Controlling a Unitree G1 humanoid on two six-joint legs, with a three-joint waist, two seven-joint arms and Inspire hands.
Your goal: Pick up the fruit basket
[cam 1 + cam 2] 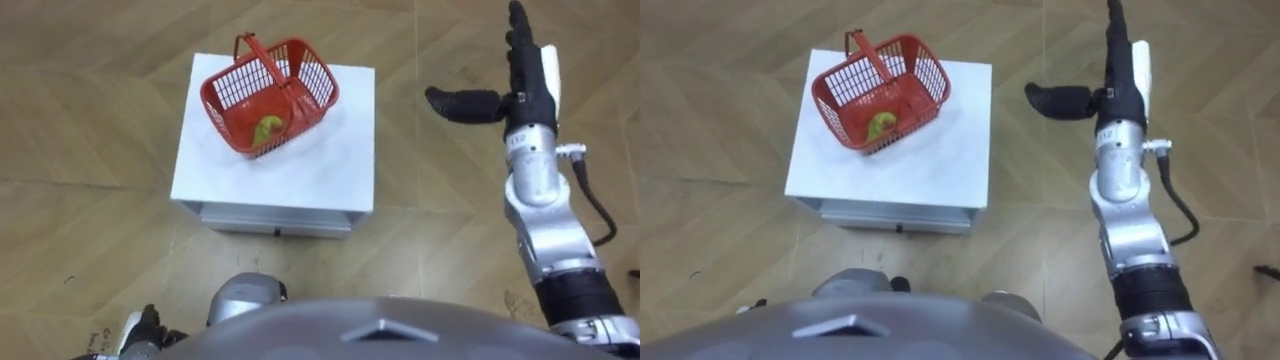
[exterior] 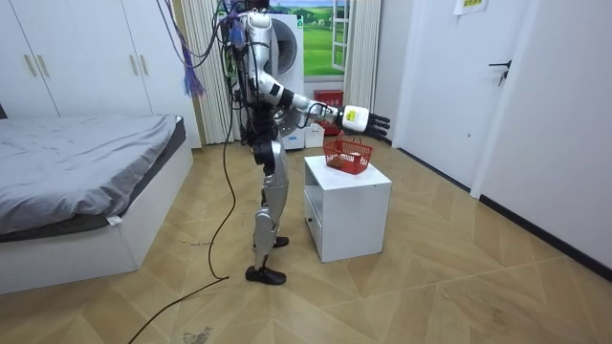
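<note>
My right hand [image 1: 525, 80], fingers spread, is hovering at three o'clock of the fruit basket [image 1: 312, 85]; swinging in, I'm probably risking toppling it.

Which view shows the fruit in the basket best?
Left eye view: it looks down into the basket, fruit plain at the bottom. Right eye view shows the same. Room view: basket from the side, fruit too small to tell.

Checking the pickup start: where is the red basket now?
In the eye views the red basket sits on the white cabinet, toward its far left corner, well left of the raised right hand.
</note>
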